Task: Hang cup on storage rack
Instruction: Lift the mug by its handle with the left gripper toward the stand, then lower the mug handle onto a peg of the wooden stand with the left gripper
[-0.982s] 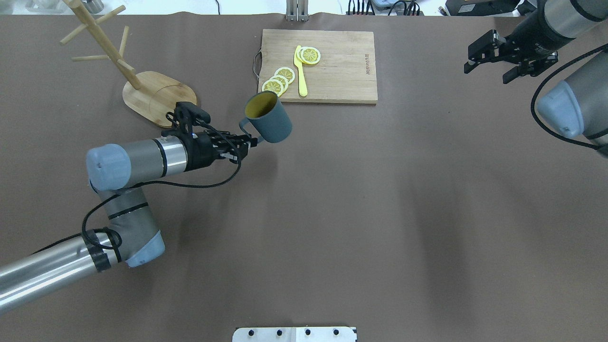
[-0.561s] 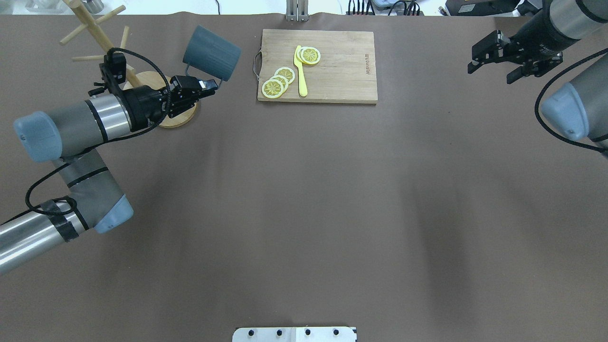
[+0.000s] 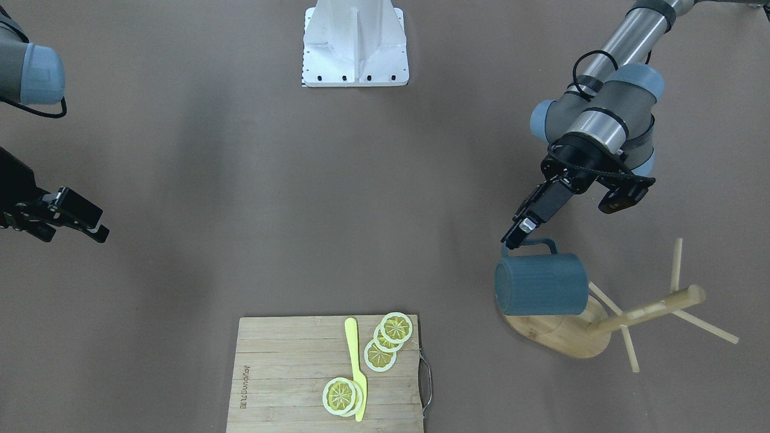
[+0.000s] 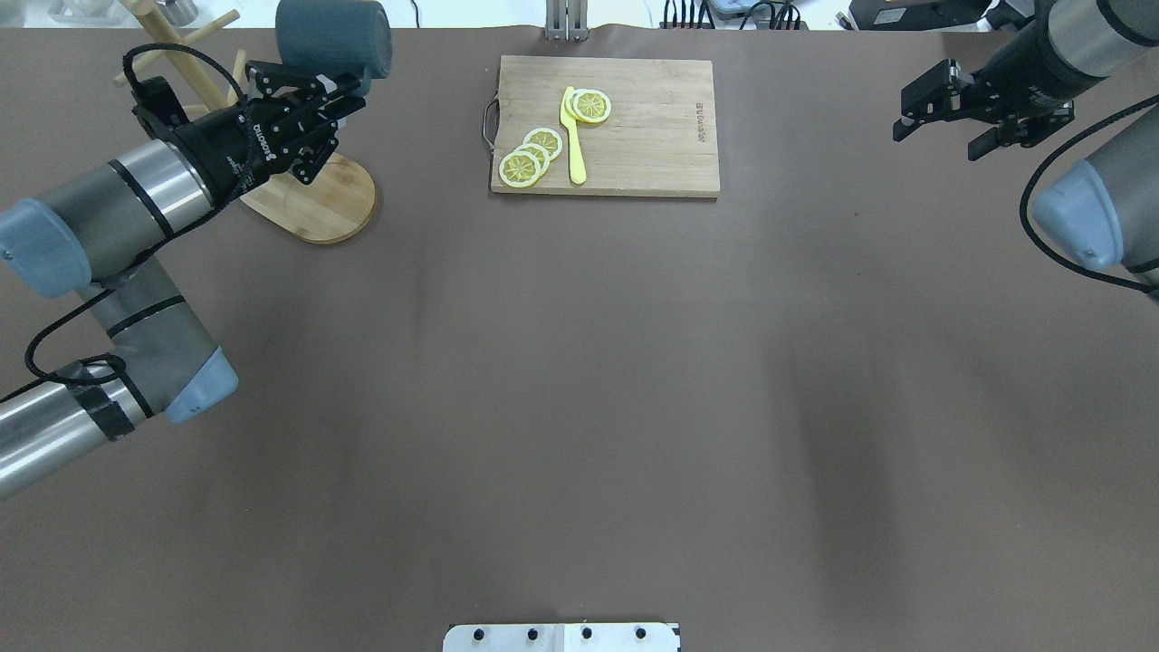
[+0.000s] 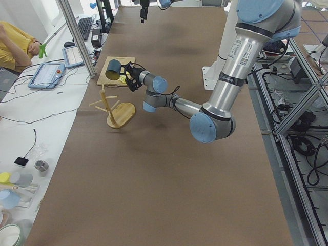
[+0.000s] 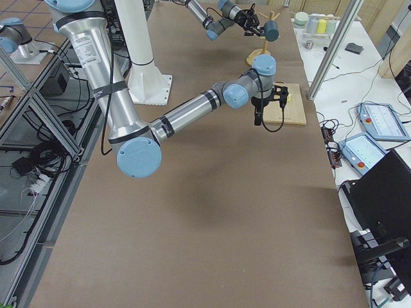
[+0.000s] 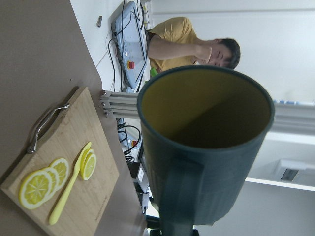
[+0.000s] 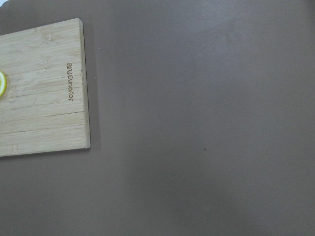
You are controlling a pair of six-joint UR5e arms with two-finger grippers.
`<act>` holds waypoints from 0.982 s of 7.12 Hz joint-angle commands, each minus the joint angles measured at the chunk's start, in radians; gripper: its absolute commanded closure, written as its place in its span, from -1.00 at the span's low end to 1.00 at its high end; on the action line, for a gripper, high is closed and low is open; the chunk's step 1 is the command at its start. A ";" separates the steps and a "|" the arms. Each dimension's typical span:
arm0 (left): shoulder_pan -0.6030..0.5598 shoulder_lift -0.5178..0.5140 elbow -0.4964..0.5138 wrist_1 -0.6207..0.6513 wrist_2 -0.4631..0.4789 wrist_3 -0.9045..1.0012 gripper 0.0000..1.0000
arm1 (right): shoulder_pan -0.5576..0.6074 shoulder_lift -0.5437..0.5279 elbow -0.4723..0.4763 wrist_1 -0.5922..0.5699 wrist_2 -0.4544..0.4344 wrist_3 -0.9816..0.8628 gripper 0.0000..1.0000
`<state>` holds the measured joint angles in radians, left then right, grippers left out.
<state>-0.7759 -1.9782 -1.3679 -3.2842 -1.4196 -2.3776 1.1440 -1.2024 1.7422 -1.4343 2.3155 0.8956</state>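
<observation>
Two arms stand over a brown worktop (image 4: 579,407). In the overhead view the left tool (image 4: 349,86), at the upper left of the frame, is clamped on the loop handle of the cup (image 4: 330,41), which hangs clear of the worktop, tipped onto its side. The front-facing view shows the same grasp at the right of the frame. There the left tool (image 3: 518,233) pinches the top of the handle, and the cup (image 3: 541,285) lies level, overlapping in the picture the oval base of the storage rack (image 3: 559,340). One thin peg shows from behind the cup's lower right edge (whether cup and peg touch cannot be told), and the handle sits on no peg. The left wrist view fills with the cup (image 7: 206,147), its yellowish inside facing up and right in the frame.

The right tool (image 4: 937,143), at the upper right of the overhead frame, hangs with its jaws spread and nothing between them; in the front-facing view the right tool (image 3: 75,236) sits at the left edge.

A cutting board (image 4: 652,127) lies at upper centre, well apart from the rack, bearing lemon slices (image 4: 530,154) and a yellow knife (image 4: 573,145).
</observation>
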 commanded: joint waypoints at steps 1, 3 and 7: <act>-0.005 0.041 0.001 -0.015 0.085 -0.248 1.00 | -0.021 0.004 0.000 0.000 -0.048 0.002 -1.00; 0.000 0.042 0.006 -0.015 0.140 -0.284 1.00 | -0.026 0.003 0.002 0.002 -0.053 0.002 -1.00; 0.007 0.029 0.019 -0.012 0.143 -0.265 1.00 | -0.047 0.003 0.014 0.002 -0.065 0.012 -1.00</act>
<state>-0.7717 -1.9434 -1.3520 -3.2976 -1.2776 -2.6488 1.1050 -1.1983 1.7500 -1.4327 2.2547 0.9062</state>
